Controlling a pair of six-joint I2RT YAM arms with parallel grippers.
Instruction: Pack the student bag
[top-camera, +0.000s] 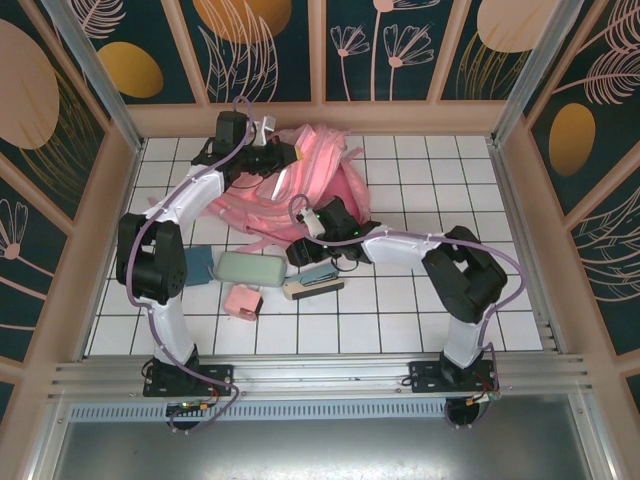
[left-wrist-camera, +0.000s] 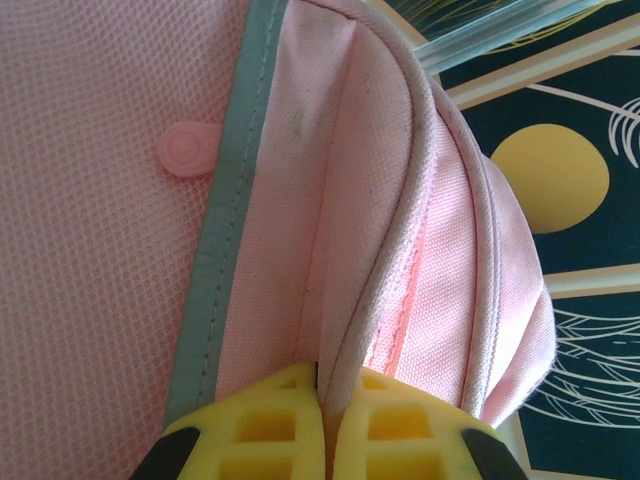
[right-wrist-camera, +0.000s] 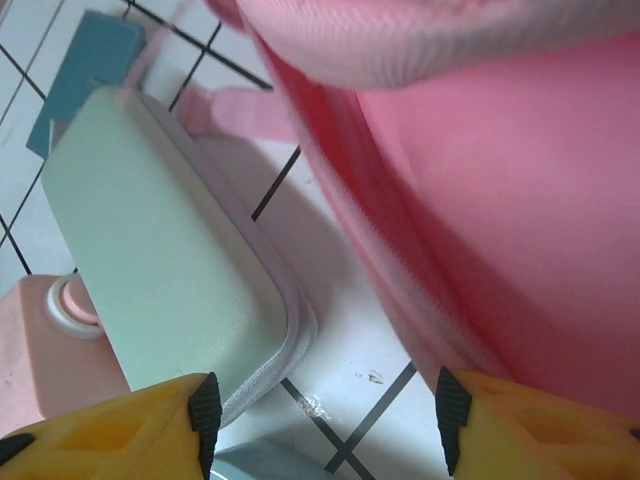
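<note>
The student bag (top-camera: 320, 175) lies at the far middle of the tiled table (top-camera: 420, 300), the left gripper (left-wrist-camera: 325, 400) pinched tight on its piped seam. The right gripper (right-wrist-camera: 325, 415) hangs half-spread and empty between the bag's edge and a mint-green case (right-wrist-camera: 160, 260).

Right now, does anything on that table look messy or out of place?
Nothing looks spilled or broken. The student bag lies crumpled at the far side, a seam pinched in the left claw; a mint case and small pink box lie loose nearby.
</note>
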